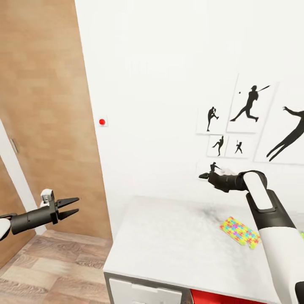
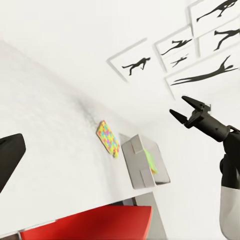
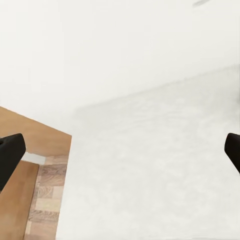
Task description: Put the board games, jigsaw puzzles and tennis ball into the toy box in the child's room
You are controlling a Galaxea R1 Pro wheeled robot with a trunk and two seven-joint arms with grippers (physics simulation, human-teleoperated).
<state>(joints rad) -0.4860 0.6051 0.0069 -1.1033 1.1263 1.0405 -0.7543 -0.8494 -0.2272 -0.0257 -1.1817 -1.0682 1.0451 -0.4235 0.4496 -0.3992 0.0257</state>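
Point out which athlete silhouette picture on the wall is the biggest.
The reaching figure picture at the far right; it dwarfs the batter picture and the small ones beside it.

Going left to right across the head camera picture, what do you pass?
Left gripper → wooden door → red wall button → table → athlete silhouette pictures → jigsaw puzzle.

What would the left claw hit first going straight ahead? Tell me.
Judging by the head view, the left claw, open and empty, points right toward the table. Its wrist view looks along the tabletop toward the puzzle, so probably the puzzle or toy box first; depth is unclear.
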